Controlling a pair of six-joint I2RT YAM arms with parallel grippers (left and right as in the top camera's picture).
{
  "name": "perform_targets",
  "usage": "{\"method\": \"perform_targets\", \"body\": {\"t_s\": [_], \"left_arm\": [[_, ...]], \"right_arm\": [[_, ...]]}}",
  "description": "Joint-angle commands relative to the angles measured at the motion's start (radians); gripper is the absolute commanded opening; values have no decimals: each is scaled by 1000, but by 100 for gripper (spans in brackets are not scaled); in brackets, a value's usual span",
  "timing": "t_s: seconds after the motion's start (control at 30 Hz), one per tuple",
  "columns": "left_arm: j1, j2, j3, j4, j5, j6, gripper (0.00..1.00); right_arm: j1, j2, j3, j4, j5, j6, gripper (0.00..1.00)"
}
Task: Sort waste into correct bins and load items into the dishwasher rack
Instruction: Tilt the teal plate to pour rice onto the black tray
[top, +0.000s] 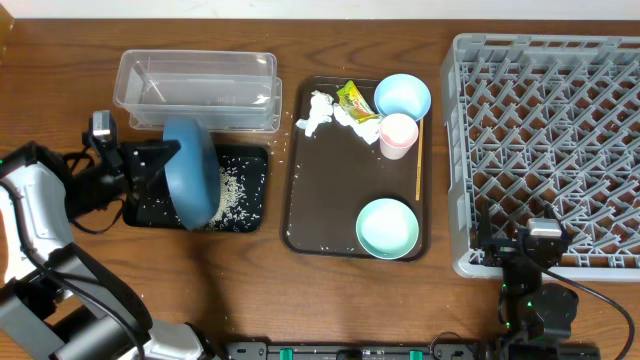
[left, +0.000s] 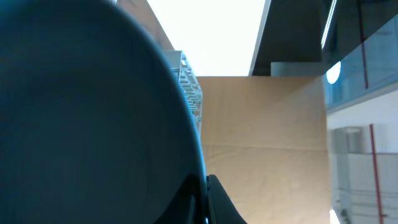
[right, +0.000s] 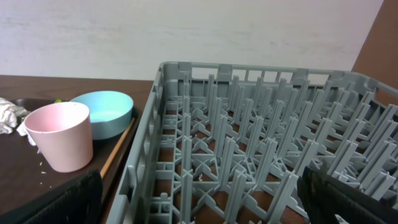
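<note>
Most is remaining: left claw (top: 172, 157) is clamping the dish (top: 195, 175) over rice (top: 235, 187) in the black tray (top: 256, 158); right claw (top: 533, 250) is idling apart; rack (top: 545, 120) is standing empty.

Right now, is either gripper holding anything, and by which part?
The left gripper is shut on the dark blue dish at its rim, the dish tipped over the black tray. The right gripper is open and empty.

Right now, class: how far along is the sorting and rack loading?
Done: rice lies in the black tray. In hand: the left gripper tilts the dark blue dish over it. Left: tissues, wrapper, blue bowl, mint bowl, pink cup and stick sit on the brown tray; the rack is empty.
</note>
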Motion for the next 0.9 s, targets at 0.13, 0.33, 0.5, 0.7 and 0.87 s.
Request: {"method": "perform_targets", "body": {"t_s": [0.13,0.33,0.5,0.7,0.87], "left_arm": [[4,-28,1,-104,61,159,6],[3,-39,1,-202,47,256,6],[4,-50,1,-175,46,359,6],[3,-56,1,-272,58,362,6],[-5,-111,2,-275,62,412,6]], "right_arm": [[-18,-5,-1,-5,0,6,99],[-18,-5,-1,-5,0,6,99],[-18,-5,-1,-5,0,6,99],[-18,-5,-1,-5,0,6,99],[-18,-5,-1,-5,0,6,99]]}}
